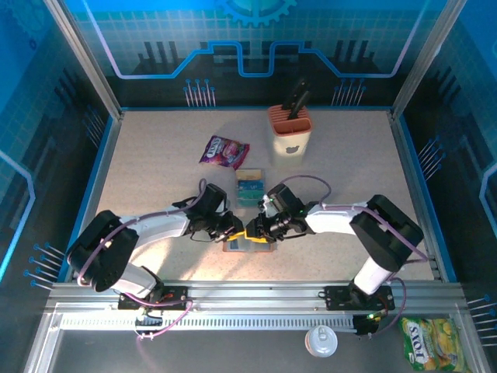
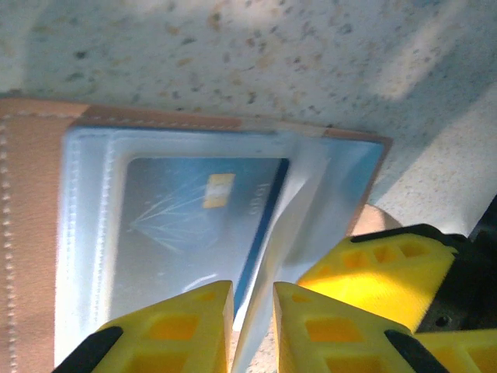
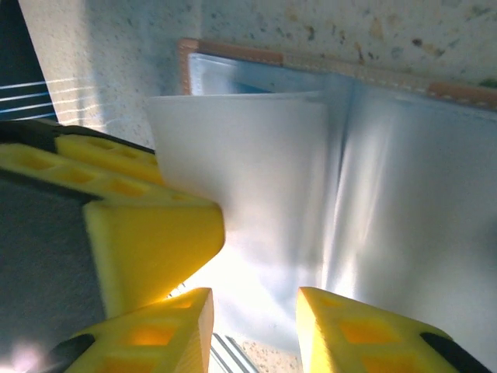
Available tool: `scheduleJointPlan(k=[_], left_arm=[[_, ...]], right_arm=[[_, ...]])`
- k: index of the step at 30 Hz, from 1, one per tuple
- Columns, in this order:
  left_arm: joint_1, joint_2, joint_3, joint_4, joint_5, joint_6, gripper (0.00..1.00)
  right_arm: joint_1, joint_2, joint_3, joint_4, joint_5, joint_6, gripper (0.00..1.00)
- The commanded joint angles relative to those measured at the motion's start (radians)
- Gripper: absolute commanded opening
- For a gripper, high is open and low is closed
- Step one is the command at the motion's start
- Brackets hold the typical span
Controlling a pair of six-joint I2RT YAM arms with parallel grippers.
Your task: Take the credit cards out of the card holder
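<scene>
The brown card holder (image 1: 247,245) lies open on the table between my two grippers. In the left wrist view its leather edge (image 2: 31,233) frames clear sleeves, and a blue credit card (image 2: 194,225) with a gold chip sits inside one. My left gripper (image 2: 253,311) is partly open around the thin edge of a lifted sleeve flap. My right gripper (image 3: 255,318) is open, its fingers either side of the pale sleeve (image 3: 256,171) without closing on it. A yellow finger of the right gripper (image 2: 373,272) is beside the wallet. A small pile of teal and blue credit cards (image 1: 250,185) lies further back.
A purple snack packet (image 1: 224,151) lies at the back left of the cards. The beige knife block (image 1: 290,130) stands behind them. A can (image 1: 320,339) and a yellow packet (image 1: 425,339) sit off the table at the front right.
</scene>
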Motion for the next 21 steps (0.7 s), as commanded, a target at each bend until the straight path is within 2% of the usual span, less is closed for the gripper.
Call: scheduleJointPlan(k=[1, 8, 21], left_arm=[[-0.007, 0.026, 0.048, 0.019, 0.022, 0.011, 0.22], [-0.043, 0.079, 0.102, 0.035, 0.045, 0.014, 0.22], [-0.095, 0.178, 0.191, 0.017, 0.046, 0.035, 0.18]], right_arm=[[-0.019, -0.084, 0.015, -0.07, 0.029, -0.049, 0.35], [-0.056, -0.199, 0.051, -0.249, 0.125, -0.128, 0.35], [-0.099, -0.301, 0.018, -0.308, 0.174, -0.137, 0.35]])
